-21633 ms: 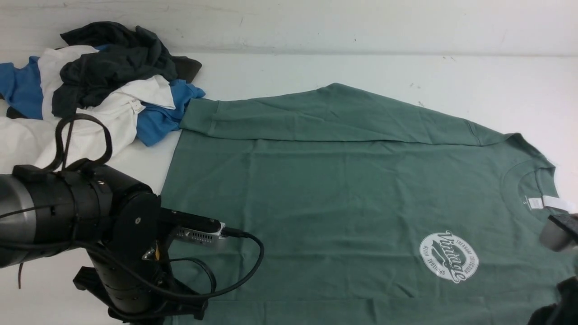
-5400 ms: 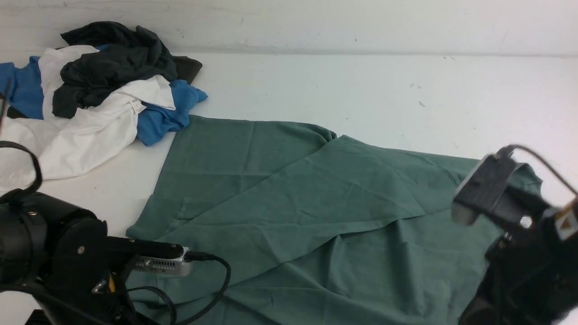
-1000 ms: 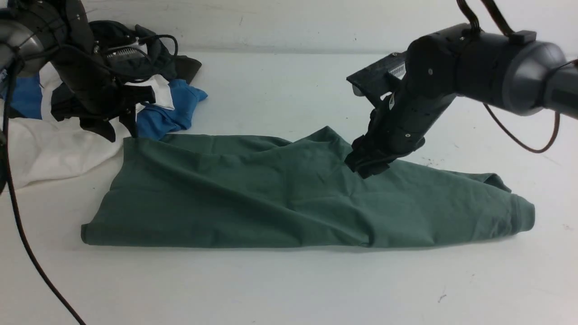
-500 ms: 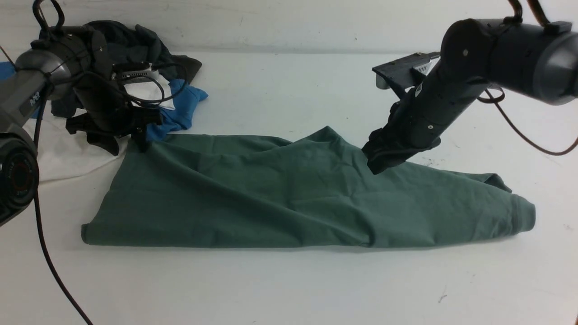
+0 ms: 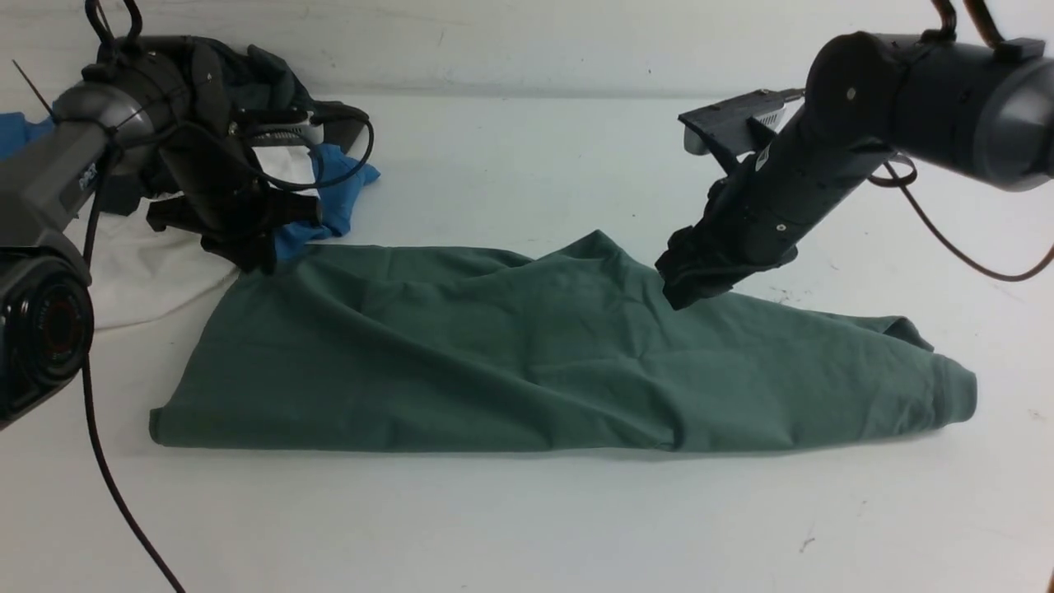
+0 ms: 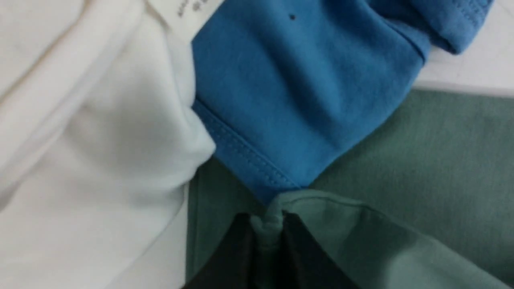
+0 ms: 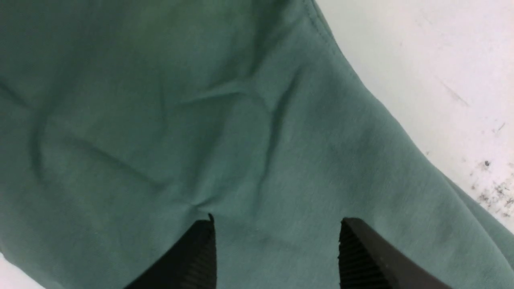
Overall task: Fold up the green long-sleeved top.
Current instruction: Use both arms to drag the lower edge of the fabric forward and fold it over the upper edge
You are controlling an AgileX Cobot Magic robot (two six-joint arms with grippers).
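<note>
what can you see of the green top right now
The green long-sleeved top, soft sage knit, lies on the white table folded into a long wrinkled strip, with a ribbed edge at its right end. The left gripper pinches its far left corner, where a blue garment overlaps it. The right gripper, open, hovers above it near its far edge.

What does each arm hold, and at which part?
The left jaws pinch the far left corner of the green top; the right jaws are open, empty.

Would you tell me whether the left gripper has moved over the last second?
Yes. The left gripper has shifted rightward toward the blue garment and now pinches the far corner of the green long-sleeved top.
</note>
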